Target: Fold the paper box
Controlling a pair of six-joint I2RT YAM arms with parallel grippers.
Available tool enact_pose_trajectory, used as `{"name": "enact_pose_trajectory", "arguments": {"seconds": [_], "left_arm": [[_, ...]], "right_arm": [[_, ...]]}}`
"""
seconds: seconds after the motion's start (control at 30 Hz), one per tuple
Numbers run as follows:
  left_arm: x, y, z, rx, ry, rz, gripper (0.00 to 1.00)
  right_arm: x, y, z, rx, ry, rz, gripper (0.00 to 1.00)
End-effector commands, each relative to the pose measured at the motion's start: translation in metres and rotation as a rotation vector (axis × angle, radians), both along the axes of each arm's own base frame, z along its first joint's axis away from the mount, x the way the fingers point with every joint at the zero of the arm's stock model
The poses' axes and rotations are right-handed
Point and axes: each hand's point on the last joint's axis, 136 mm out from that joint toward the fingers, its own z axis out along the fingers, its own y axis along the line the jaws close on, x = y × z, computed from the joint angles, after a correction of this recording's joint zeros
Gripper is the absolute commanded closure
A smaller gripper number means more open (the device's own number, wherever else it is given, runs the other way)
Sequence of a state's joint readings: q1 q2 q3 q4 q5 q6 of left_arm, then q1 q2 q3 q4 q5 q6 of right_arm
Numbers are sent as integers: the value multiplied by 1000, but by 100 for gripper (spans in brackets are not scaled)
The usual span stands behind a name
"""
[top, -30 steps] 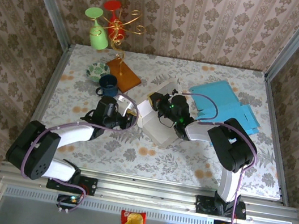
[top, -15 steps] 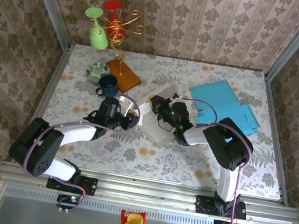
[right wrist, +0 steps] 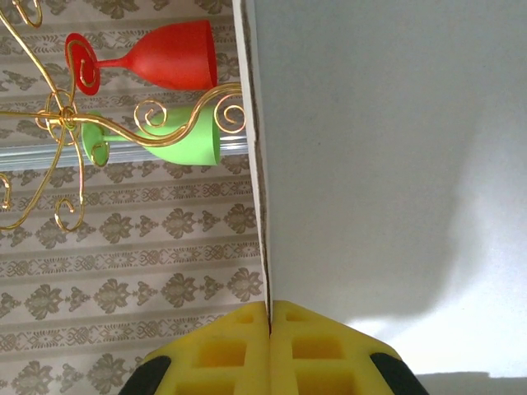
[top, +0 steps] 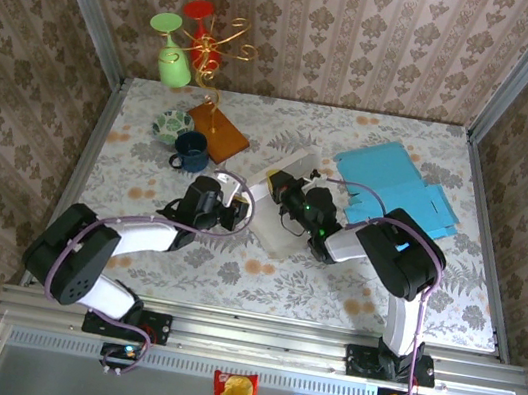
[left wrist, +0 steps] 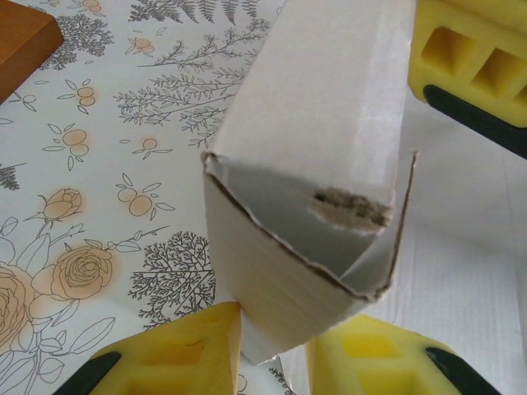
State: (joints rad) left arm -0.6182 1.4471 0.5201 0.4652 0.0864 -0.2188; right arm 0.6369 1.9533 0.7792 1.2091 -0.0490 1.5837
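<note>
The white paper box (top: 280, 223) lies half folded in the middle of the floral table, between both arms. My left gripper (top: 233, 211) is at its left side. In the left wrist view a folded, torn-edged flap of the box (left wrist: 321, 123) hangs down between the yellow fingers (left wrist: 173, 358), which are still partly open. My right gripper (top: 279, 184) is at the box's far edge. In the right wrist view it (right wrist: 270, 329) is shut on the thin edge of a white panel (right wrist: 387, 164). One of its yellow fingers (left wrist: 473, 58) shows in the left wrist view.
A gold wire stand (top: 216, 48) carrying a red glass (right wrist: 165, 56) and a green glass (right wrist: 177, 136) rises at the back left on a wooden base (top: 220, 129). A blue mug (top: 190, 152) and a small bowl (top: 172, 123) sit beside it. Blue paper sheets (top: 398, 185) lie at the back right.
My left gripper has slid right, closer to the box, and closed slightly. The right gripper has barely moved, and the box has turned a little.
</note>
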Motion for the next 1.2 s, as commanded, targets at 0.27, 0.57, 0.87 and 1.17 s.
{"name": "enact_pose_trajectory", "arguments": {"seconds": [0.27, 0.57, 0.87, 1.17], "left_arm": [[20, -8, 11, -11, -55, 118, 73], [31, -9, 8, -6, -68, 207, 72], [39, -11, 1, -5, -69, 244, 74], [46, -25, 2, -9, -74, 244, 83]], "right_arm": [[-4, -1, -20, 2, 46, -73, 100], [-6, 2, -24, 8, 64, -81, 100], [-7, 2, -27, 8, 81, -80, 100], [-6, 3, -27, 16, 95, -81, 100]]}}
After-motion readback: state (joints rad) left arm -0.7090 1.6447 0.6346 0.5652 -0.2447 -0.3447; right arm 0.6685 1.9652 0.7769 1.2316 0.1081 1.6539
